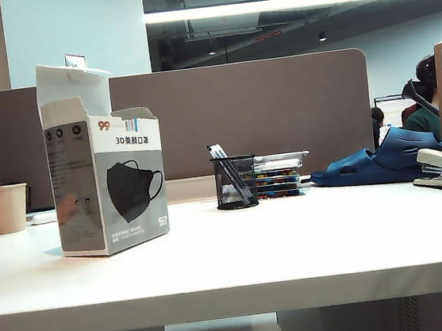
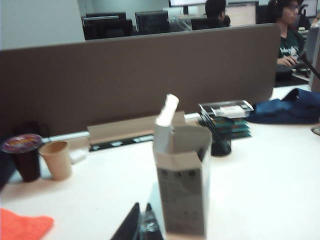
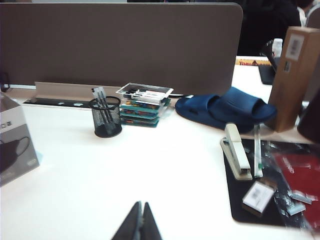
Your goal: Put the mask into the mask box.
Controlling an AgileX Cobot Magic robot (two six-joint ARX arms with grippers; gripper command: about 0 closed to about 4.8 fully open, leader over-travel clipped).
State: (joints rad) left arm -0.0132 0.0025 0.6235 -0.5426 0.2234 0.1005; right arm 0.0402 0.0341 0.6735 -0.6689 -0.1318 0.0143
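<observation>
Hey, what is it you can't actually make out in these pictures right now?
- The mask: in no view; the mask box walls hide its inside.
- Left gripper: shut, cut off by the left wrist picture's edge, blurred.
- Right gripper: shut, cut off likewise.
- Both arms: absent from the exterior view.

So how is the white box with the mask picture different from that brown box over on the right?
The mask box is white and grey with a printed black mask, and its top flap stands open; the brown carton is plain, bearing barcode labels. The mask box stands alone, while the brown carton has the blue clog beside it. Both are upright cardboard.
</observation>
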